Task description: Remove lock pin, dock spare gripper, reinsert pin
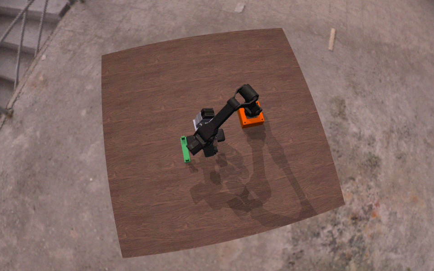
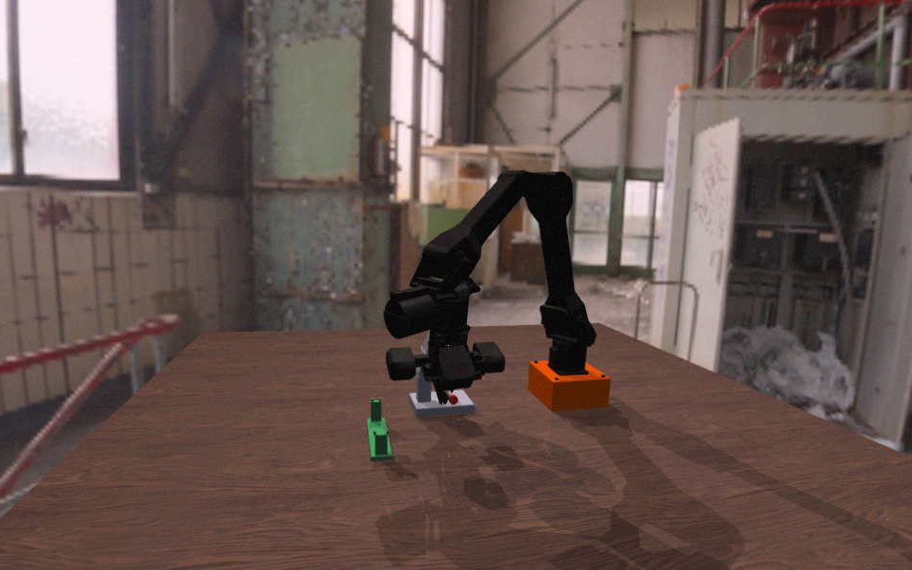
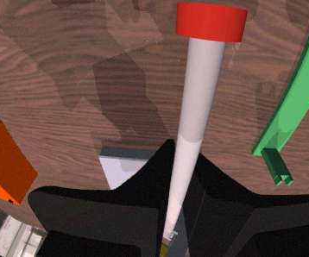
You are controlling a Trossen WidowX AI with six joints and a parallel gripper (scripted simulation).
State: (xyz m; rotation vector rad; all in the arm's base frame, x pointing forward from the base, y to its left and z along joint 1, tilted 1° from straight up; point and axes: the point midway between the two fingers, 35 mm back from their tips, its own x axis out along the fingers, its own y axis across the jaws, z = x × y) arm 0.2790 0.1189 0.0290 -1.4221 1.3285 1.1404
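My gripper [image 2: 443,397] [image 3: 175,146] is shut on the lock pin [image 2: 453,398] [image 3: 198,95], a pale shaft with a red head. The head points away from the fingers; the tail runs back between them towards a grey part with a yellow patch at the bottom of the wrist view. The pale mount [image 1: 195,125] [image 2: 419,407] [image 3: 122,167] stands close behind the gripper, mostly hidden by it. A black block [image 1: 207,113], apparently the spare gripper's body, sits high on the mount. Whether the pin's tail is in the socket's hole, I cannot tell.
A green rack [image 1: 185,150] [image 2: 378,440] [image 3: 298,92] with notched uprights at its ends stands empty on the wooden table [image 1: 151,201] [image 2: 268,496], left of the gripper in the top and exterior views. The orange arm base [image 1: 251,123] [image 2: 579,394] [image 3: 5,166] is at the right.
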